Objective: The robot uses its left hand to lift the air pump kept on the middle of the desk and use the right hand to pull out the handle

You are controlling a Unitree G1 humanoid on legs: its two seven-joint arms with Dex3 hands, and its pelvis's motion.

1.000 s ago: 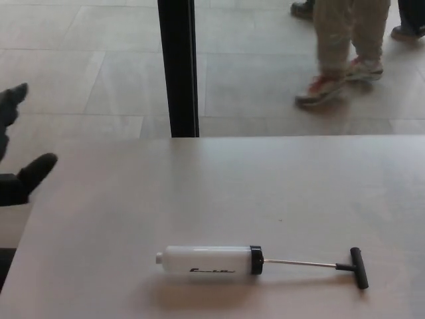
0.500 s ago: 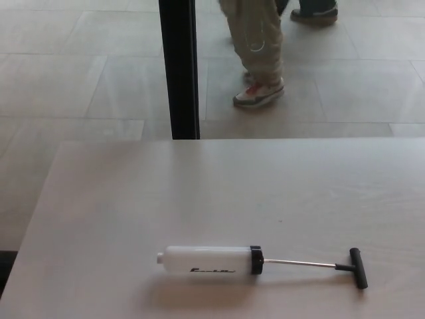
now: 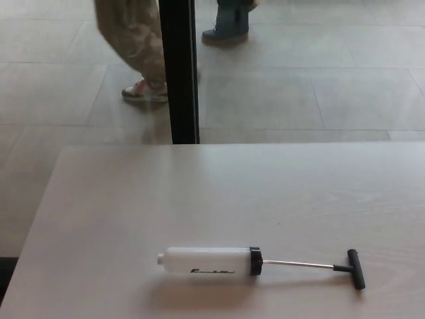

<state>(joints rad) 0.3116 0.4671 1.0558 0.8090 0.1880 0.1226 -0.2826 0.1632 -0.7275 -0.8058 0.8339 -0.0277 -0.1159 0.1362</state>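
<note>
The air pump [image 3: 209, 260] lies flat on the pale wooden desk [image 3: 199, 193], near its front edge. Its white barrel points left and ends in a black collar [image 3: 255, 261]. A thin metal rod [image 3: 299, 265] runs out to the right, to a black T-handle [image 3: 356, 268]; the handle stands drawn out from the barrel. Neither of my hands shows in the head view.
A black vertical post [image 3: 177, 70] stands just behind the desk's far edge. Beyond it, a person's legs [image 3: 136, 46] and another person's shoe [image 3: 226, 30] are on the tiled floor. The desk's left edge runs diagonally at the lower left.
My left hand, seen at the left edge a second ago, has gone out of view. The people behind the desk have walked to the left. The pump has not moved.
</note>
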